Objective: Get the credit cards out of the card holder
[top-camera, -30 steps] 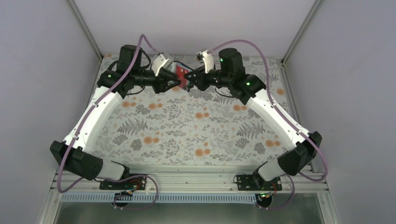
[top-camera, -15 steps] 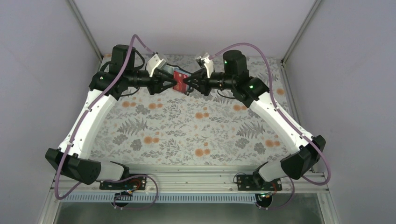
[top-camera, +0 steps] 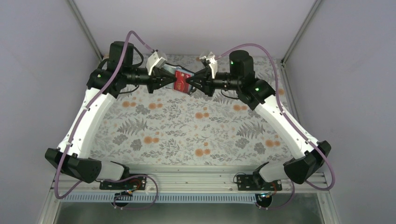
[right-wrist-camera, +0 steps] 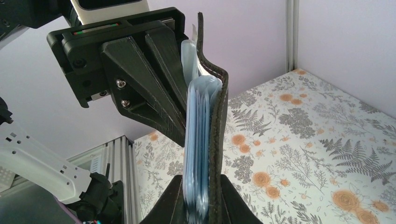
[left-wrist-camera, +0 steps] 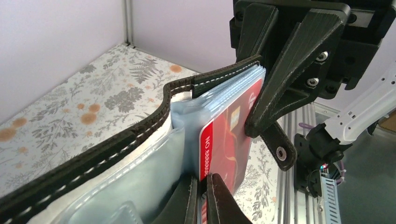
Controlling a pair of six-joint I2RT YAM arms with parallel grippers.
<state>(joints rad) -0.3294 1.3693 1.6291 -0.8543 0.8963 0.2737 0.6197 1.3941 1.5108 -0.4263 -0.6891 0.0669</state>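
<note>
Black leather card holder (left-wrist-camera: 112, 147) with pale stitching along its rim, spread open, a stack of light blue see-through sleeves (left-wrist-camera: 187, 126) fanned out inside; carried in mid-air over the far middle of the floral table cover (top-camera: 187, 126), clear of the cloth, standing on edge between the two grippers with its cover slightly curved.

One red credit card (left-wrist-camera: 231, 135) sticking out of the sleeves toward the left wrist camera; bright red strip with white digits down its near edge, small yellow patch higher up; impossible to tell whether more cards sit in the sleeves.

Left gripper (left-wrist-camera: 201, 184) pinched together on the near edge of the red credit card, a sliver of red showing between the two fingertips. Right gripper (right-wrist-camera: 201, 182) clamped nearly closed across the black cover and the sleeve stack, one finger on each side; seen from the left wrist, its dark ribbed fingers (left-wrist-camera: 289, 79) pressing on the far end of the holder, just beside the card.

Left arm (top-camera: 88, 121) rising from its base at the near edge, elbow low at the near left, white forearm slanting up to the far left, wrist turned inward and level, pointing right. Right arm (top-camera: 285, 126) mirroring it from the other side, wrist level and pointing left; the two grippers tip to tip, the holder between them.
</note>
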